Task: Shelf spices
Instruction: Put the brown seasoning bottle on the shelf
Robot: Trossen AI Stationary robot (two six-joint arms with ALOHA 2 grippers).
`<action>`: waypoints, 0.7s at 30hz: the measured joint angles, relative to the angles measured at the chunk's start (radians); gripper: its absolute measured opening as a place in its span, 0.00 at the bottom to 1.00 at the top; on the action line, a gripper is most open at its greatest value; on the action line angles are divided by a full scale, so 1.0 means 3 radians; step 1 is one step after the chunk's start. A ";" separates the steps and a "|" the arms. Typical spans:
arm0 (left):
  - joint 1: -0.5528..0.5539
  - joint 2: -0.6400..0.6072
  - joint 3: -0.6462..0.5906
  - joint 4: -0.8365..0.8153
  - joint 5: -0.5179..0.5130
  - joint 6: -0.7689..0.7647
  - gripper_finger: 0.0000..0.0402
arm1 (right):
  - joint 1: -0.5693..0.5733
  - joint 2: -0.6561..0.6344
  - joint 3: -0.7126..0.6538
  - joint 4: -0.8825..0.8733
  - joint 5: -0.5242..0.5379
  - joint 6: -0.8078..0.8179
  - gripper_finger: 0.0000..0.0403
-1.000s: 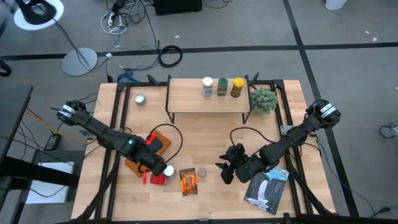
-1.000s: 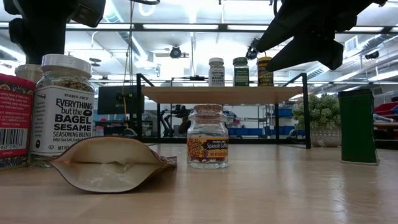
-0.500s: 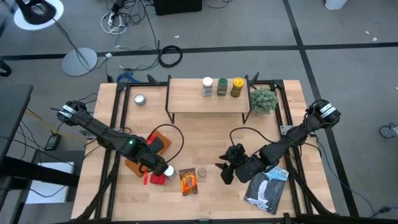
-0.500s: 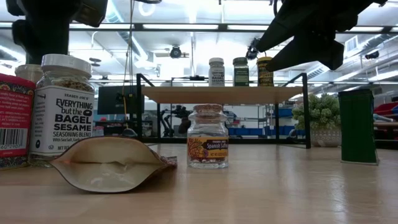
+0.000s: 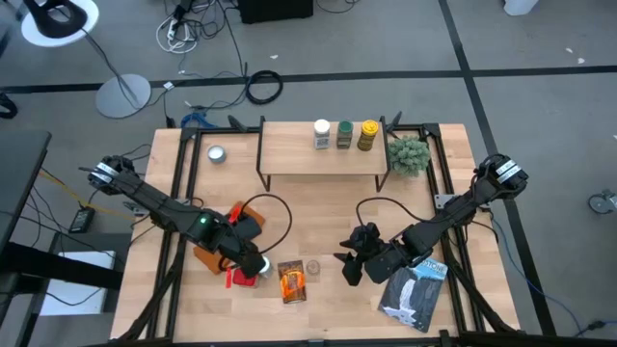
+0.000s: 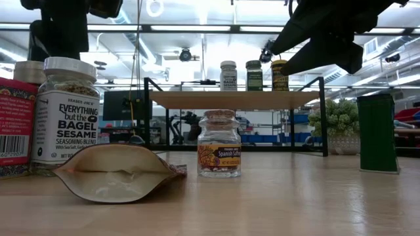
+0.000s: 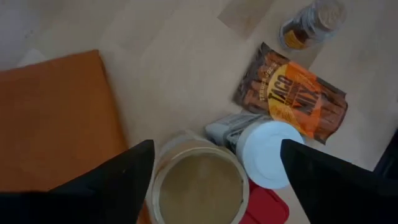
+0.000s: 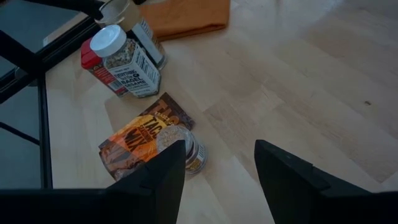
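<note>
The shelf point(image 5: 323, 159) stands at the far middle of the table on its thin black legs, with three jars on its top board: white-lidded point(image 5: 322, 133), green-lidded point(image 5: 344, 135) and yellow-lidded point(image 5: 367, 135). Near the front left stand a tan cylinder point(image 7: 199, 186), a white-lidded bagel-seasoning jar point(image 6: 65, 111) and a red tin point(image 6: 14, 124). An orange packet point(image 5: 292, 280) lies flat beside a small glass jar point(image 5: 311, 267). My left gripper point(image 7: 216, 149) hangs open above the tan cylinder, a finger on either side and clear of it. My right gripper point(image 8: 221, 149) hovers open to the small jar's right.
A flat brown slab point(image 5: 220, 241) lies under my left arm, and a silver round tin point(image 5: 217, 153) sits at the far left. A small plant point(image 5: 409, 154) stands beside the shelf, a dark green box point(image 6: 377, 133) at the right, and a printed bag point(image 5: 415, 294) at the front right.
My left gripper has tipped and rolled at the wrist above the tan cylinder, shifting a little to the right and staying open. My right arm and all the containers have kept still.
</note>
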 joint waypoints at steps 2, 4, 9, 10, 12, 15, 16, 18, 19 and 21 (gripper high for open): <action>0.0000 0.0000 0.0000 -0.0006 -0.0025 0.0000 0.93 | 0.0000 0.0000 0.0000 0.0001 -0.0029 0.0000 0.48; 0.0000 -0.0001 0.0000 -0.0004 -0.0027 0.0094 0.98 | 0.0000 0.0000 0.0000 0.0001 -0.0060 0.0000 0.48; 0.0000 -0.0001 0.0000 0.0024 -0.0027 0.0389 0.98 | 0.0000 0.0000 0.0000 0.0001 -0.0062 -0.0022 0.48; 0.0000 -0.0001 0.0000 0.0031 -0.0028 0.0413 0.98 | 0.0000 0.0000 0.0000 0.0001 -0.0062 -0.0023 0.48; 0.0000 -0.0001 0.0000 0.0050 -0.0026 0.0413 0.98 | 0.0000 0.0000 0.0000 0.0001 -0.0062 -0.0023 0.48; -0.0002 -0.0001 0.0000 0.0130 -0.0020 0.0413 0.98 | 0.0000 0.0000 0.0000 0.0001 -0.0064 -0.0025 0.48; -0.0005 -0.0001 0.0000 0.0156 -0.0012 0.0416 0.98 | 0.0000 0.0000 0.0000 -0.0001 -0.0065 -0.0027 0.48; -0.0005 -0.0001 0.0000 0.0207 0.0011 0.0417 0.98 | 0.0000 0.0000 0.0000 0.0000 -0.0065 -0.0027 0.48; -0.0005 -0.0001 0.0000 0.0225 0.0035 0.0407 0.98 | 0.0000 0.0000 0.0000 0.0000 -0.0065 -0.0027 0.48; -0.0004 -0.0001 0.0000 0.0218 0.0115 0.0357 0.98 | 0.0000 0.0000 0.0000 -0.0001 -0.0066 -0.0027 0.48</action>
